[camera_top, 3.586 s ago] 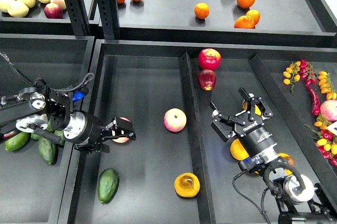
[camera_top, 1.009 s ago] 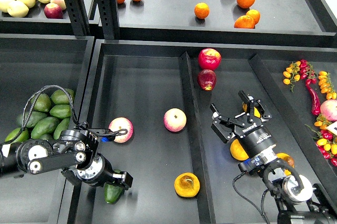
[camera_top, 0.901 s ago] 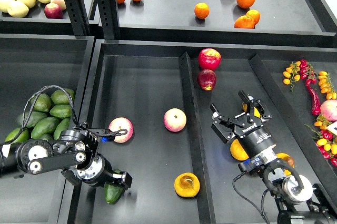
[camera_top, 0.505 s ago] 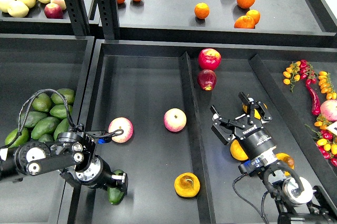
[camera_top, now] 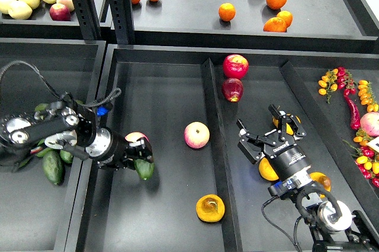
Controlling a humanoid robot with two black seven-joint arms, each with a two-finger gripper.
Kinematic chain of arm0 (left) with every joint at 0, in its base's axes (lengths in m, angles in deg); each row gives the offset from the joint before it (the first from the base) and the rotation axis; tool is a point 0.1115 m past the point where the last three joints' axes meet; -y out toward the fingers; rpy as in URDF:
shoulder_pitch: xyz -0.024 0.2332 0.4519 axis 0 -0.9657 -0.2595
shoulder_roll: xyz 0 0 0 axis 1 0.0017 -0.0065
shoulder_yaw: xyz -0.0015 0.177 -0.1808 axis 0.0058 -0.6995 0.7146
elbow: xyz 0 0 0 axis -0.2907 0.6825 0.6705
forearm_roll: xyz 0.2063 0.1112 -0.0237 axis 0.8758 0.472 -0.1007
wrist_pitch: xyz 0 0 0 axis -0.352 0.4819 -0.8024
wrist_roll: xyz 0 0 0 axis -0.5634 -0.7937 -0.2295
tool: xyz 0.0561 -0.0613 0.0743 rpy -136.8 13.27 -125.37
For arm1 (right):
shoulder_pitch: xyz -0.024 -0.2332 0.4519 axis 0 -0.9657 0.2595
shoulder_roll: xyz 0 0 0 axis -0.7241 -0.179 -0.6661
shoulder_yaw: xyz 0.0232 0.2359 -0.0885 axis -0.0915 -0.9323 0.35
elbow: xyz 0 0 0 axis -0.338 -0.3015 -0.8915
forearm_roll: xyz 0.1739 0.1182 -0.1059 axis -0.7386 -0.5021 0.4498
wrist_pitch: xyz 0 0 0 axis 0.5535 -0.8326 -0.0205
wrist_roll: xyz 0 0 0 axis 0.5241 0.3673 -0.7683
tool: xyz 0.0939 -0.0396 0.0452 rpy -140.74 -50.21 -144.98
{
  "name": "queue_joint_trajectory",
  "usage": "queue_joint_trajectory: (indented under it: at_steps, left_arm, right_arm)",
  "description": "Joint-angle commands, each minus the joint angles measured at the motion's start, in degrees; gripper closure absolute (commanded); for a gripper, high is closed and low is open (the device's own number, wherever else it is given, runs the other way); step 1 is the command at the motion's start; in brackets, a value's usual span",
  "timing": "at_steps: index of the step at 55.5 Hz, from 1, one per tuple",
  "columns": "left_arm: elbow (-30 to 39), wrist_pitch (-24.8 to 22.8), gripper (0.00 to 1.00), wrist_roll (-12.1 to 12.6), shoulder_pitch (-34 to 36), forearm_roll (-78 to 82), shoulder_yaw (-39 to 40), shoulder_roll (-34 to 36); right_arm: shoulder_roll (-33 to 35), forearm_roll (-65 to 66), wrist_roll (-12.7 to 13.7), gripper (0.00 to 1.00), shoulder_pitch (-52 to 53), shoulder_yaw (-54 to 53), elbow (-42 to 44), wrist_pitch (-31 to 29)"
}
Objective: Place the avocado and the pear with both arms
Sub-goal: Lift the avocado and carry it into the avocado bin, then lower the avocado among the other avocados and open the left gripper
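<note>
Left hand [camera_top: 140, 158] clamped on the avocado [camera_top: 144, 169], left of the pear [camera_top: 210, 208]; right hand [camera_top: 269, 132] spread, empty; judged best: carry level, grip firm.

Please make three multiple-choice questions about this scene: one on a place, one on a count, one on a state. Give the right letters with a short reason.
1. Where does the pear lie?
A. on the top shelf
B. in the middle tray, near its front
C. in the left gripper

2. How many red apples lie in the tray right of the divider?
A. two
B. four
C. none

3. What is the state of the right gripper?
A. shut on an orange
B. open, holding nothing
C. out of view

Answers:
1 B: it rests on the tray floor.
2 A: one apple behind the other.
3 B: its jaws are spread.
</note>
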Motion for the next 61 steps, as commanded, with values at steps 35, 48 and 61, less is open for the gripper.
queue_joint_trajectory:
  at_steps: [35,48,61]
  left_arm:
    - [-3.68,0.02,0.71,0.0,1.36,-7.25,-3.52,20.12]
    - [-4.21,0.02,0.7,0.0,-3.13,-6.72,-3.35,19.42]
    - [-7.81,0.02,0.68,0.0,-4.71,-6.19,-2.64,16.34]
  right_arm:
    - [0.0,0.0,0.0,0.0,0.0,1.07,0.37,-0.13]
    - [0.0,0.0,0.0,0.0,0.0,0.99,0.46,-0.13]
    - [0.0,0.0,0.0,0.0,-0.53,0.99,0.37,-0.22]
